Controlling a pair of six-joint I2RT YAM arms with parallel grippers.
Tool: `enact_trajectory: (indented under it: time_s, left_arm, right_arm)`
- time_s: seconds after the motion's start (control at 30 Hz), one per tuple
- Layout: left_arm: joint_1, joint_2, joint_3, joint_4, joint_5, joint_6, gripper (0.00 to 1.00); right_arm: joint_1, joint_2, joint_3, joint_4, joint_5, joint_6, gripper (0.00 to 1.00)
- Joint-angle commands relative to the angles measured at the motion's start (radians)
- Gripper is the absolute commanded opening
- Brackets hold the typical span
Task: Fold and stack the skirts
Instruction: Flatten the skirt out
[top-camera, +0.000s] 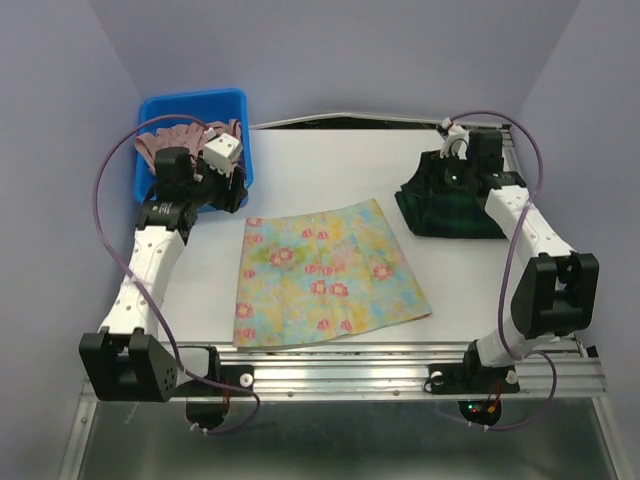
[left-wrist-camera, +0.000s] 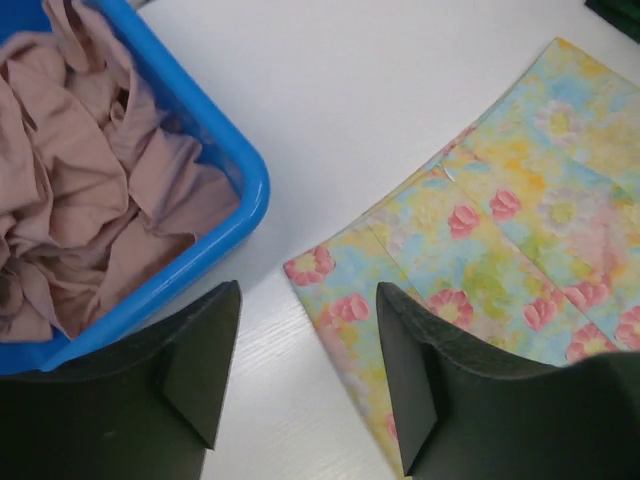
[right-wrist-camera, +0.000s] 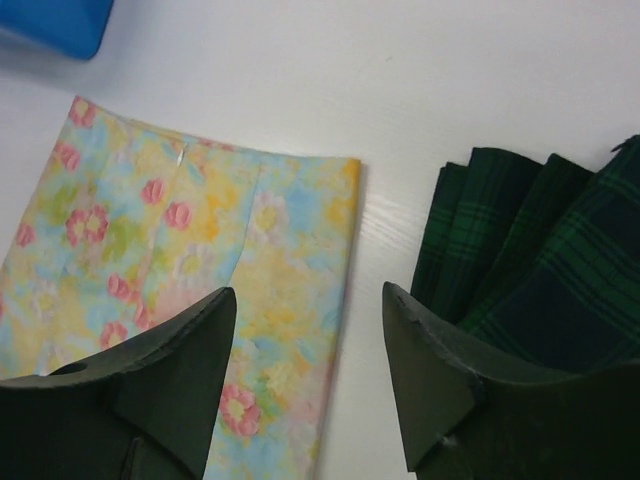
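White table (top-camera: 330, 160) w/ lavender walls (top-camera: 330, 50); floral skirt (top-camera: 320, 275) flat mid-table.

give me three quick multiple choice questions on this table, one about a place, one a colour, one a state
1. The plaid skirt lies
A. at the table's far right
B. at the near left
C. hanging off the near edge

2. The cloth in the blue bin is
A. white
B. dusty pink
C. black

3. The floral skirt is
A. rolled into a tube
B. spread flat
C. lifted off the table

Answers:
1 A, the top view shows it at the far right, by the right gripper.
2 B, the left wrist view shows crumpled pink fabric in the bin.
3 B, it lies open at the table's middle, with nothing holding it.
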Motion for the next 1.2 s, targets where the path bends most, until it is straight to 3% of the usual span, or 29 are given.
enact_trajectory:
  time_s: [0.0, 0.13, 0.3, 0.47, 0.63, 0.73, 0.97, 1.17]
  left_arm:
    - [-0.114, -0.069, -0.087, -0.081, -0.079, 0.152, 0.58]
    - [-0.168, -0.038, -0.196, -0.147, -0.129, 0.174, 0.46]
    - [-0.195, 0.041, -0.232, -0.202, -0.098, 0.168, 0.45]
    - [-0.238, 0.139, -0.198, -0.236, -0.116, 0.151, 0.42]
    - [-0.246, 0.358, -0.129, -0.279, -0.129, 0.113, 0.41]
    - [-0.246, 0.492, -0.057, -0.265, -0.144, 0.085, 0.4]
    - [-0.271, 0.804, 0.346, -0.331, -0.241, 0.079, 0.37]
    - [-0.323, 0.98, 0.7, -0.428, -0.203, 0.107, 0.42]
  right_arm:
    - [0.07, -0.003, -0.008, -0.164, -0.05, -0.217, 0.63]
    - [0.2, 0.043, -0.036, -0.269, 0.052, -0.392, 0.57]
    - [0.275, 0.102, -0.102, -0.295, 0.22, -0.517, 0.52]
    - [0.314, 0.109, -0.215, -0.263, 0.329, -0.598, 0.46]
    - [0.369, 0.11, -0.29, -0.289, 0.362, -0.603, 0.4]
    - [0.438, 0.086, -0.332, -0.339, 0.354, -0.597, 0.37]
    - [0.628, 0.023, -0.335, -0.451, 0.242, -0.539, 0.33]
    - [0.749, 0.006, -0.242, -0.543, -0.064, -0.505, 0.39]
